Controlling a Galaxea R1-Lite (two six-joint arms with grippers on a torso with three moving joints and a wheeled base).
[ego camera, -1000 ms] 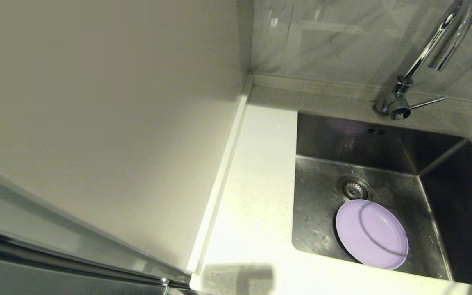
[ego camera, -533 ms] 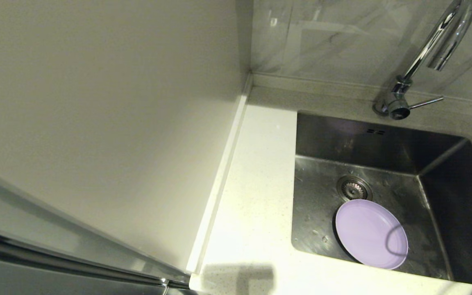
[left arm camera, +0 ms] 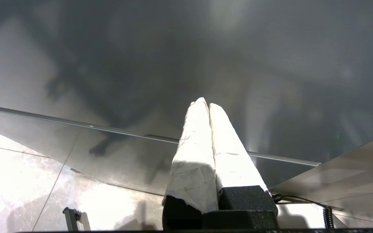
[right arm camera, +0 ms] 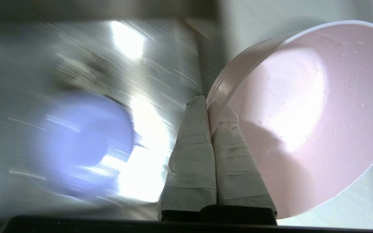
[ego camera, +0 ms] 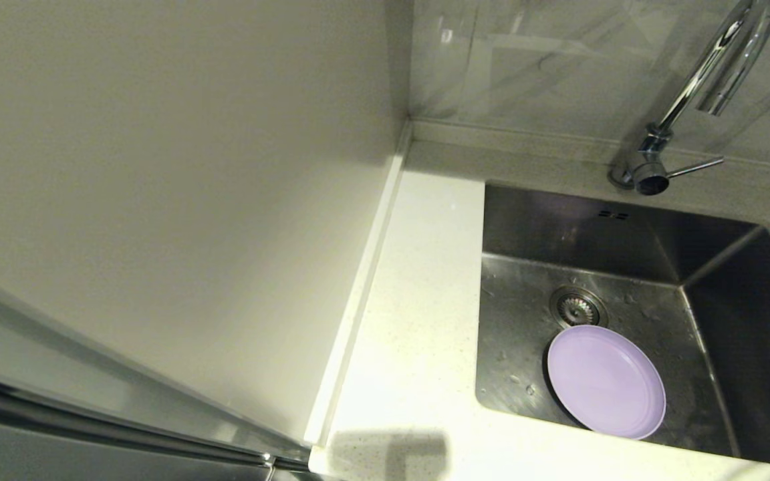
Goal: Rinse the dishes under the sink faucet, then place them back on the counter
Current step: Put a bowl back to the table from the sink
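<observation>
The lilac plate (ego camera: 605, 381) lies flat on the floor of the steel sink (ego camera: 525, 227), just in front of the round drain strainer (ego camera: 577, 307). The chrome faucet (ego camera: 709, 73) arches over the back right, its lever (ego camera: 696, 167) pointing right. Neither gripper shows in the head view. In the right wrist view my right gripper (right arm camera: 208, 103) is shut on the rim of the pale pink bowl (right arm camera: 303, 113), which is tilted and beaded with drops; the plate (right arm camera: 83, 142) is a blur to the left of it. My left gripper (left arm camera: 205, 103) is shut and empty, parked away from the sink. The blue-grey bowl is out of view.
The white speckled counter (ego camera: 418, 321) runs along the sink's left side with a raised edge strip (ego camera: 358, 300) against a plain cream panel (ego camera: 158, 200). Grey marbled wall tile (ego camera: 545, 60) stands behind the faucet. The left wrist view holds a dark steel front (left arm camera: 270, 64) and floor tiles (left arm camera: 18, 181).
A ring-shaped shadow slid rightward across the lilac plate and has left it. The plate, faucet and lever have not moved.
</observation>
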